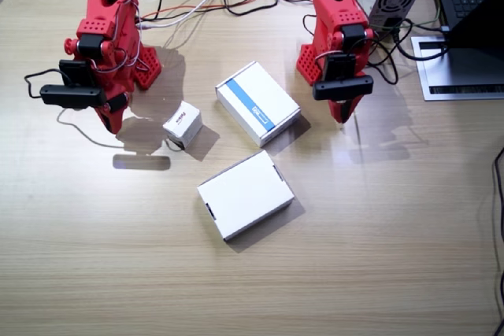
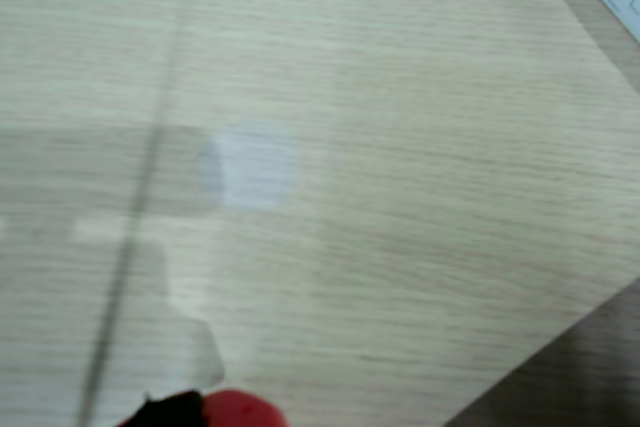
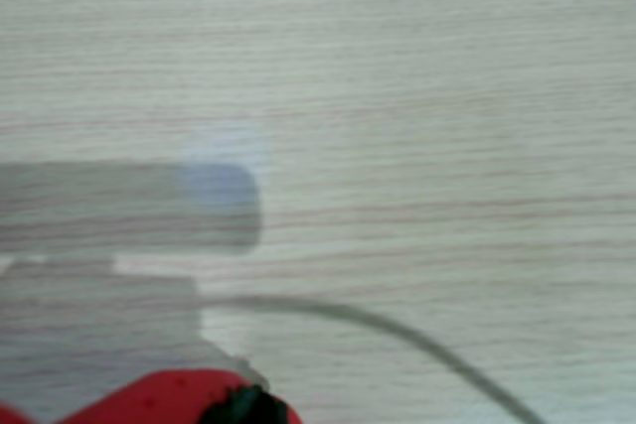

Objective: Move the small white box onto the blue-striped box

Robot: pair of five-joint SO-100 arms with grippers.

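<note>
Small white box (image 1: 183, 124) sits on the table (image 1: 354, 257), just beside the blue-striped box (image 1: 257, 103) on the side toward the right arm, apart from it. Right gripper (image 1: 113, 120) hangs near the small box, empty; left gripper (image 1: 343, 112) hangs off the striped box's far side, also empty. Cannot tell how either pair of jaws stands; wrist views show mostly blurred wood. Judgement: right arm is nearer; grip the cube across flat faces, lift clear of the striped box's edge, set down centrally. All three boxes are closed, contents unseen; plain white flat box (image 1: 245, 193) lies near the striped box.

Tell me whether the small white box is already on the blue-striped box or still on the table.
Still on the table. The small white box sits beside the blue-striped box, apart from it, with no pincer touching it.
</note>
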